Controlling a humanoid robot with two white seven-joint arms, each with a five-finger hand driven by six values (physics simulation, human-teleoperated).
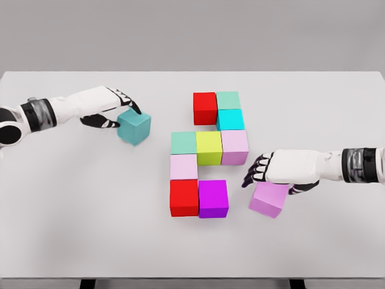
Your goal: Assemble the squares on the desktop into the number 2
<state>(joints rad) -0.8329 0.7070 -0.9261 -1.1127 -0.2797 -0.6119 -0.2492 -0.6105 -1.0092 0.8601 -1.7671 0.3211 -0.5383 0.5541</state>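
The partly built 2 (207,153) sits mid-desk (72,198), lacking its top-left and bottom-right squares. Our right hand (283,171) has its fingers curled on the violet cube (269,198), just right of the purple bottom cube (213,198). Our left hand (108,108) grips the teal cube (133,126), well left of the red top cube (205,108).

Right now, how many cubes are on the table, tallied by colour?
Red cubes: 2
Teal or green cubes: 3
Cyan cube: 1
Yellow-green cube: 1
Pale pink cubes: 2
Magenta cube: 1
Violet cube: 1
Total: 11
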